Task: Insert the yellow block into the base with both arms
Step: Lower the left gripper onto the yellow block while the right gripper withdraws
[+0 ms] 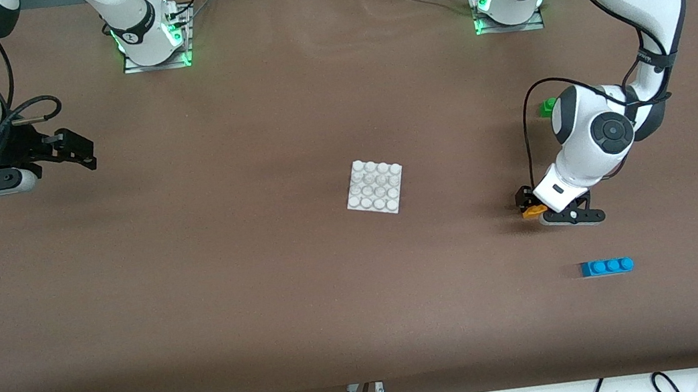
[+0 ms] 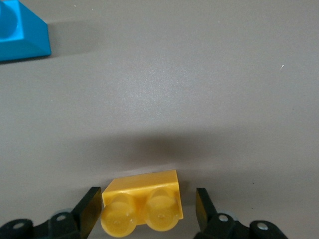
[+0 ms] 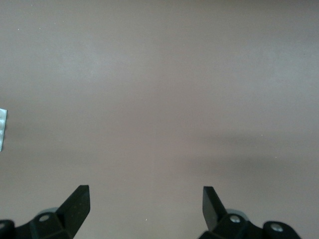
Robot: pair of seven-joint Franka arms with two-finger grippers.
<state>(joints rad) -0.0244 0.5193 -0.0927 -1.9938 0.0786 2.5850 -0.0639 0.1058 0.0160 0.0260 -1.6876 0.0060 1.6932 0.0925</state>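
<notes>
The yellow block [image 1: 534, 211] [image 2: 142, 204] lies on the table toward the left arm's end, studs facing the left wrist camera. My left gripper [image 1: 531, 204] [image 2: 147, 198] is down at the table with the block between its fingers. One finger [image 2: 90, 206] touches an end of the block, while a small gap shows at the other finger [image 2: 204, 206]. The white studded base [image 1: 375, 186] lies flat near the table's middle, apart from the block. My right gripper [image 1: 80, 150] [image 3: 145, 193] waits open over bare table at the right arm's end, nothing between its fingers.
A blue three-stud brick [image 1: 606, 266] [image 2: 20, 35] lies nearer to the front camera than the yellow block. A green brick [image 1: 546, 106] lies farther from the camera, partly hidden by the left arm. Brown table stretches between the base and the block.
</notes>
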